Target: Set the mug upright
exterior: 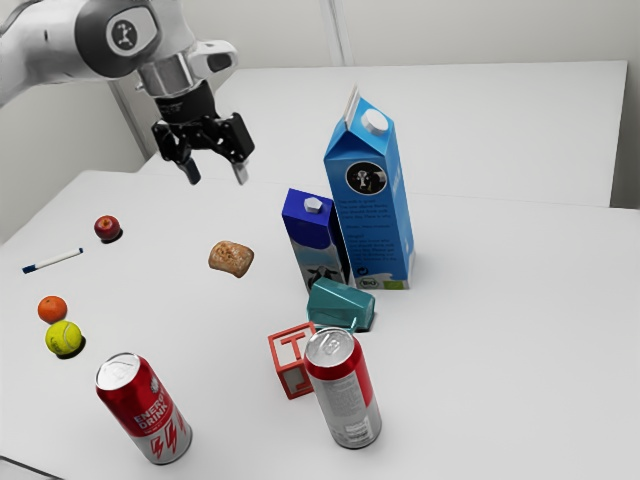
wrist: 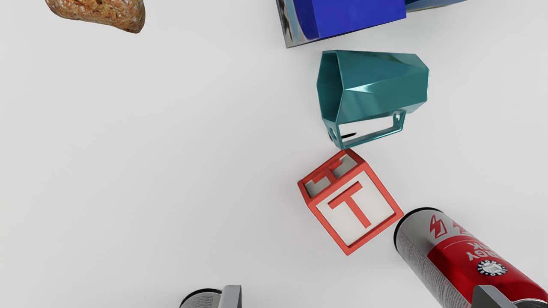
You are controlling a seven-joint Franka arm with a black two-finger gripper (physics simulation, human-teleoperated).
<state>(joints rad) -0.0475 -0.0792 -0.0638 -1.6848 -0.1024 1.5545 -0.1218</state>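
The teal mug [wrist: 381,81] lies on its side on the bench [exterior: 520,350], well in from the edge at the exterior view's left, its handle [wrist: 372,137] by the letter block [wrist: 351,209]. The gripper [exterior: 216,178] is wide and empty, above. Best to grasp the body squarely, clear of the block, lift, then turn the base down. The wrist view bares the handle's loop; in the exterior view a can [exterior: 345,390] partly covers it.

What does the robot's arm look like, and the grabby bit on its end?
The arm is smooth, rounded and white, with a dark grey round cap bearing a pale emblem. Past a shiny silver collar sits a black gripper with two grey-tipped fingers.
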